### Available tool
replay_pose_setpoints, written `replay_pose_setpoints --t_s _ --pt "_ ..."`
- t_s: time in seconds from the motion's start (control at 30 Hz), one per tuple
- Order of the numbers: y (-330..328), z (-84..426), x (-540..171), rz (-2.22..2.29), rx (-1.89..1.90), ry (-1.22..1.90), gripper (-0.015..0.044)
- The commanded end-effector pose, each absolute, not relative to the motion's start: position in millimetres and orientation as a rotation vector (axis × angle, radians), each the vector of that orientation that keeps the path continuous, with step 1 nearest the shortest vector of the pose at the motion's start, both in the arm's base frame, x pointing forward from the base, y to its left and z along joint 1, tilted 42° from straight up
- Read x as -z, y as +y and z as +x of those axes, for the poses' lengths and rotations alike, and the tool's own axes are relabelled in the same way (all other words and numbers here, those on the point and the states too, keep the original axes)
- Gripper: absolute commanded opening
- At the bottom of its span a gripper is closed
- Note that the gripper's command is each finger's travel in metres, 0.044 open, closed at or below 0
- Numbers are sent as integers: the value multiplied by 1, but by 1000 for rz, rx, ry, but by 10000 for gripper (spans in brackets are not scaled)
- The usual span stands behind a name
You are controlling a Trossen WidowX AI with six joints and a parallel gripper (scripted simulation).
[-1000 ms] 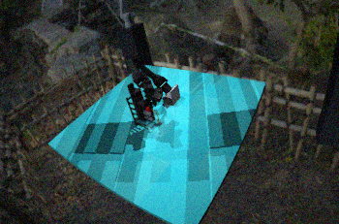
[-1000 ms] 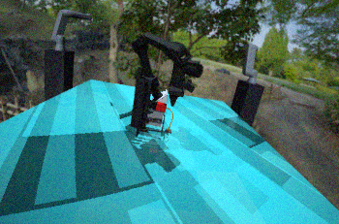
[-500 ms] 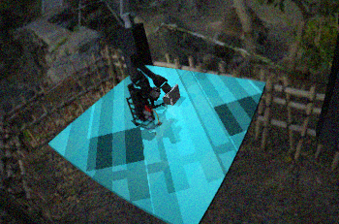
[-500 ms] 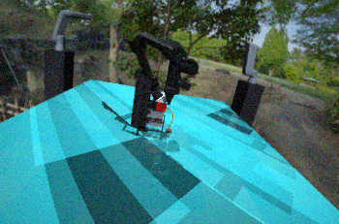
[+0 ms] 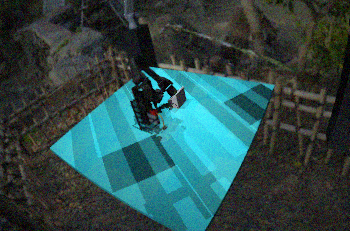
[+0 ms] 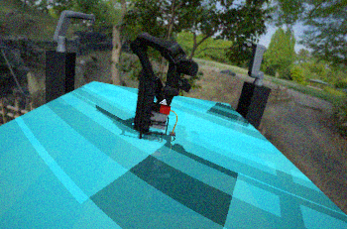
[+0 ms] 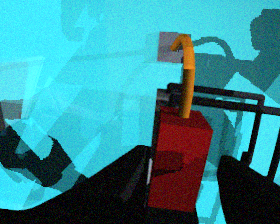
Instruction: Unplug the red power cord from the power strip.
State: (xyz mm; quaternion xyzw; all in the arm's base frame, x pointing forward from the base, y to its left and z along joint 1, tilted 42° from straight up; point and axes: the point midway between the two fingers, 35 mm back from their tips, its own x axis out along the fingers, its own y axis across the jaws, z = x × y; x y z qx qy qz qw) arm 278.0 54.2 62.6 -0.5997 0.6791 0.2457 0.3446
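The red plug (image 7: 181, 160) (image 6: 165, 109) (image 5: 152, 112) stands between my fingers in the wrist view, with the orange cord (image 7: 188, 92) (image 6: 175, 121) coming out of its far end. My gripper (image 7: 182, 160) (image 6: 166, 101) is part open around the plug. A gap shows between the plug and the right finger; the left finger lies close along its left side. A pale grey block (image 6: 159, 121) below the plug in the exterior camera looks like the power strip. Whether the plug sits in it is hidden.
A black wire frame (image 7: 215, 102) (image 5: 137, 116) stands beside the plug, close to my right finger. A pale square (image 7: 169, 47) shows by the cord's far bend. A pale box (image 5: 177, 98) is near the arm in the top view. The cord hangs in a loop beside the frame.
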Motion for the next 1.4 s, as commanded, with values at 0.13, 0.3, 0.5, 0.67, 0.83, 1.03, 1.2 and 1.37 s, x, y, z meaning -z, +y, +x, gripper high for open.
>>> replay_pose_setpoints --t_s 0.13,0.3,0.5,0.67,0.83,1.03,1.2,1.37 --pt "49 275 -61 -1564 -641 1775 160" --pt "45 275 -55 -1565 -641 1775 160" --pt "43 275 -53 -1565 -641 1775 160" --pt "43 275 -53 -1565 -641 1775 160" --pt "45 276 -54 -1559 -640 1769 68" --pt "45 276 -54 -1559 -640 1769 28" --pt "47 277 -53 -1559 -640 1769 0" --pt "53 279 -49 -1559 -641 1769 0"
